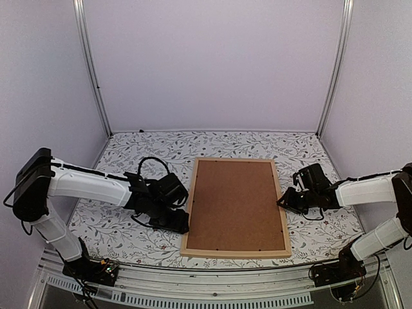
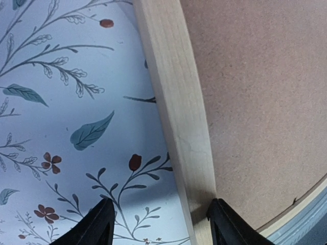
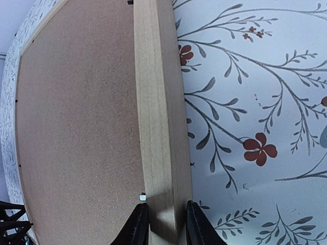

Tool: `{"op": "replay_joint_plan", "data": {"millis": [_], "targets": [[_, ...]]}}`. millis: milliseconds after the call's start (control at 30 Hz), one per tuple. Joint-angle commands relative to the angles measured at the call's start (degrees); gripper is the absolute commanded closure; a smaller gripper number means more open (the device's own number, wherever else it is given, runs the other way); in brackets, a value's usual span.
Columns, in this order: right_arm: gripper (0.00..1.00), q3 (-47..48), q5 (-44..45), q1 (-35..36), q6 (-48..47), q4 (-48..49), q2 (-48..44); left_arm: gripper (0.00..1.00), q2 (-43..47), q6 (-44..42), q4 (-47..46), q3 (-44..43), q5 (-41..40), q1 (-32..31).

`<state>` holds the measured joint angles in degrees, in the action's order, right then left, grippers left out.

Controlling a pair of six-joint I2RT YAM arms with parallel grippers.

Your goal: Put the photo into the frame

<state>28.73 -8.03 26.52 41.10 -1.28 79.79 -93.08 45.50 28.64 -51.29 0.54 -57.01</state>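
One flowered cloth [image 1: 129, 154] covers the whole table under both grippers, pale with grey sprigs and small red blossoms.

On it, between the two grippers, lies the frame [image 1: 235, 253], flat and back side up, its long rails of light wood running away from the arm bases. The brown backing board [image 1: 235, 206] fills its opening, so it lies to the inner side of each gripper.

The left arm [image 1: 84, 187] reaches in low from the frame's left side, and the right arm [image 1: 367, 190] from its right side.

The left gripper [image 2: 161, 227] sits at the frame's left rail, toward the near corner. Its fingers [image 2: 97, 227] are spread wide. The rail runs forward between them, close against the inner finger, with a strip of bare cloth between the rail and the outer finger. From the wrist view I cannot tell whether the inner finger touches the wood.

The right gripper [image 3: 167, 224] is at the frame's right rail, roughly halfway along it. Its fingers [image 3: 138, 227] are drawn in on that rail, one against the inner edge by the board and the other against the outer edge by the cloth, so the wood is pinched between them. The rail runs straight ahead from the fingertips.

Just ahead of the inner right fingertip, a small pale tab [image 3: 142, 196] sits where the board meets the rail.
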Motion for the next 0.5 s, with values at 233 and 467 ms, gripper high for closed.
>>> {"op": "replay_joint_plan", "data": {"millis": [233, 467], "targets": [[0.73, 0.48, -2.34, 1.25, -0.68, -4.96, 1.17, 0.34, -4.69, 0.36, 0.34, -2.33, -0.36, -3.49], [0.73, -1.31, -2.77, 1.30, 0.01, -3.71, 1.05, 0.34, -7.84, 0.30, 1.32, -3.96, -0.36, -4.86]]}}
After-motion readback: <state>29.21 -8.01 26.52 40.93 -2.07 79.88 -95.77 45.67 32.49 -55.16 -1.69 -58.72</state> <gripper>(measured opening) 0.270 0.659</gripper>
